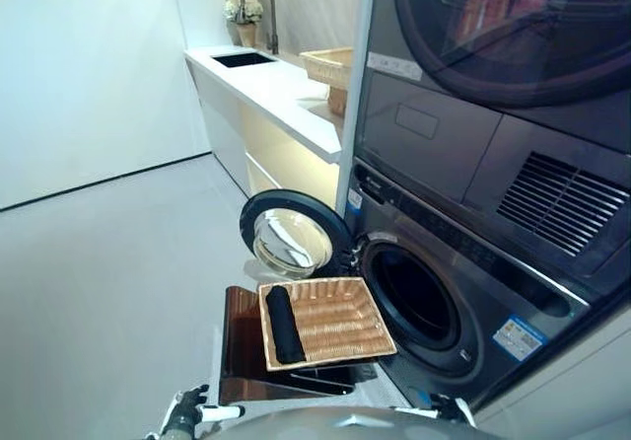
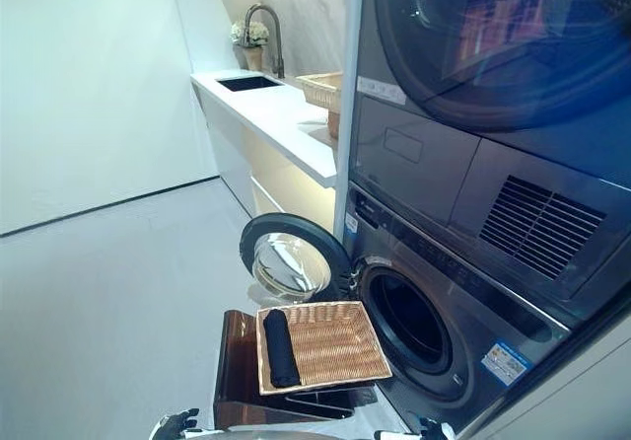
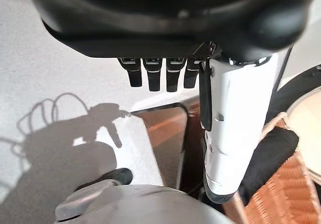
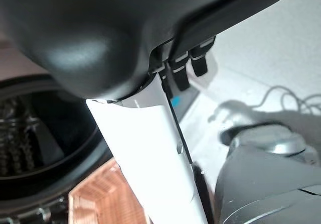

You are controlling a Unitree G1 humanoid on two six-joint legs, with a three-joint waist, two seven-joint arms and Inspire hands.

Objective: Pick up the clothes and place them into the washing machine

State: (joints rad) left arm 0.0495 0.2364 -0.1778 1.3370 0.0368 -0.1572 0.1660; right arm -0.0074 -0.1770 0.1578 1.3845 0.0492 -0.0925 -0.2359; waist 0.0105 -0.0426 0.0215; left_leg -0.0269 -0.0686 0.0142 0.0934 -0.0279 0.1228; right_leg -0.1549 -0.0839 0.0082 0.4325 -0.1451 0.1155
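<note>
Cloth (image 1: 285,325): dark roll in wicker tray (image 1: 340,336), long axis pointing away | left hand (image 3: 165,73): open, empty, nearer, cloth just ahead | right hand (image 4: 188,63): open, empty | washer drum (image 1: 414,297) open beyond tray

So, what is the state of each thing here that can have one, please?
Washer door: swung open.
Washer drum: open, looks empty.
Dryer door: closed.
Basket: on the stand, holds one cloth.
Black cloth: rolled, lying in the basket.
Left hand: open, empty.
Right hand: open, empty.
</note>
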